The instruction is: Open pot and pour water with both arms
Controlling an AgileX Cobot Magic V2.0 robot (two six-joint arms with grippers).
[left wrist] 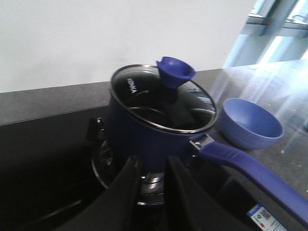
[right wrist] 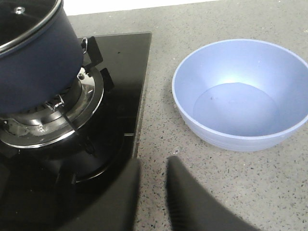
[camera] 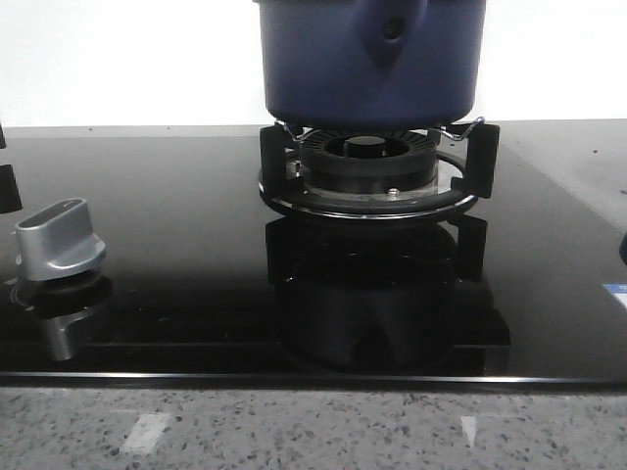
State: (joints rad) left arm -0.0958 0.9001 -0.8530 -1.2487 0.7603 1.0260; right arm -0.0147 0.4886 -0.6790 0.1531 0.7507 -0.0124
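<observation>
Both grippers, left [left wrist: 153, 180] and right [right wrist: 153, 180], hang released with fingers slightly parted, grasping nothing. Just beyond the left one, the pot [left wrist: 149, 130] sits lidded on the burner grate [camera: 377, 171], with a pale blue bowl [right wrist: 242, 94] beside its handle.

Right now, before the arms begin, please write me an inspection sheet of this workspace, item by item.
Surface: glossy black cooktop set in a speckled grey counter.
Job's things: dark blue pot on the burner grate, glass lid on, long handle free; light blue bowl on the counter, apparently empty.
Clutter: silver knob on the cooktop.
Grippers: left gripper and right gripper open, holding nothing.
Cables: nothing seen.
Surroundings: white wall, window.
</observation>
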